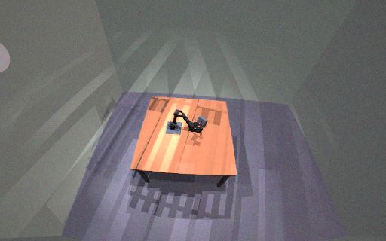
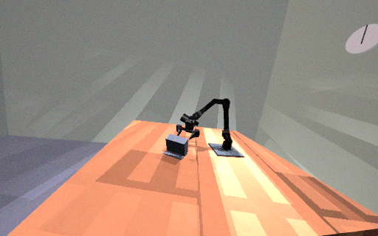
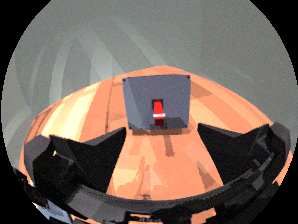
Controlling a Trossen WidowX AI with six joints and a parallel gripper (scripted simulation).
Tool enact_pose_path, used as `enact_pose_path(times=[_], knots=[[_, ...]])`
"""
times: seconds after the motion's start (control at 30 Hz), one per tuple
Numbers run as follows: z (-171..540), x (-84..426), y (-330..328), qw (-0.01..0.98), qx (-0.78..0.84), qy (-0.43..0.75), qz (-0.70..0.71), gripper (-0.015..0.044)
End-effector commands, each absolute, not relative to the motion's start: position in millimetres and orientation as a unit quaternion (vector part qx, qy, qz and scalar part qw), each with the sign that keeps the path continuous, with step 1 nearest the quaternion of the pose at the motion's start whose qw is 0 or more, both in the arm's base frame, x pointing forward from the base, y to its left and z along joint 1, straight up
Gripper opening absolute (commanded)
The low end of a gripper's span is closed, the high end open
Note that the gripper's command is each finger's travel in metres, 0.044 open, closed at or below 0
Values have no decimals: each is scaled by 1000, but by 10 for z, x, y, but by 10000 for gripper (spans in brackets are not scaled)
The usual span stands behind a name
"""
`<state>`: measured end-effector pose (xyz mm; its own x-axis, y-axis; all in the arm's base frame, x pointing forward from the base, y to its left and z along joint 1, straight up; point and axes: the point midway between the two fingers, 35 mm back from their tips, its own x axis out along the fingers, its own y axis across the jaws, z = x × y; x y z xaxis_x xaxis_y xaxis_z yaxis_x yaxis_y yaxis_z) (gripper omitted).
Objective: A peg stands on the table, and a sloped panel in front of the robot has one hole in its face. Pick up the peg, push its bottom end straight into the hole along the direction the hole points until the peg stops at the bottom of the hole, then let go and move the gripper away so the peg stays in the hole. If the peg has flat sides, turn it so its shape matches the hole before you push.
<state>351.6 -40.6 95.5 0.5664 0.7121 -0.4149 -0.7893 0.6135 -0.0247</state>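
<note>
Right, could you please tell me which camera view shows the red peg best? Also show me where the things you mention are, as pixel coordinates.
The wrist view: the red peg [image 1: 200, 123] [image 3: 158, 112] stands out large in the panel's [image 3: 140, 95] hole, white band visible. The top view gives only a red speck; the exterior view doesn't show it.

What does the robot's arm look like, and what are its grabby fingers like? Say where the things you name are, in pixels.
The arm [image 1: 184, 115] [image 2: 226, 118] is black and thin, with chunky joints. Its gripper [image 1: 198, 125] [image 2: 189, 135] [image 3: 162, 128] is black too, with two fingers. Up close, they look like dark, pointy wedges. I can't make out any cables or markings.
</note>
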Motion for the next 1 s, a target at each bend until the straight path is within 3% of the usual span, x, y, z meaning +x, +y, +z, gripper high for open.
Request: enact_pose_path(times=[0.0,0.97], knots=[[994,3498,-454,879,-107,181,428,440],[1099,3285,-689,881,-101,178,426,440]])
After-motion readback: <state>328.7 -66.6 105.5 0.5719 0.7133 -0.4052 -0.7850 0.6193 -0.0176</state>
